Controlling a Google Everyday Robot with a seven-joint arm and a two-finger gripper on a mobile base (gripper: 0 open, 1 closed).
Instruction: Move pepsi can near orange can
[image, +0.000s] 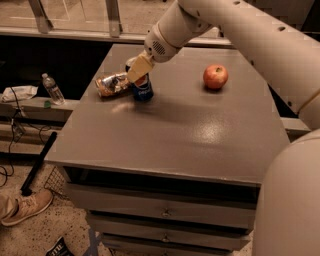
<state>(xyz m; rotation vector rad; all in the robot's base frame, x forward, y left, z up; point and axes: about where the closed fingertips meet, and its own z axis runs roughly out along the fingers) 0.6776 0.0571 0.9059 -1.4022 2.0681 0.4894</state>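
Note:
The pepsi can, dark blue with a round logo, stands upright on the grey table at its far left. The dented orange and silver can lies right beside it on its left, almost touching. My gripper is at the top of the pepsi can and covers its upper part. The arm reaches in from the upper right.
A red apple sits at the table's far right. The table has drawers below its front edge. To the left are a plastic water bottle, cables, a black bar and a shoe.

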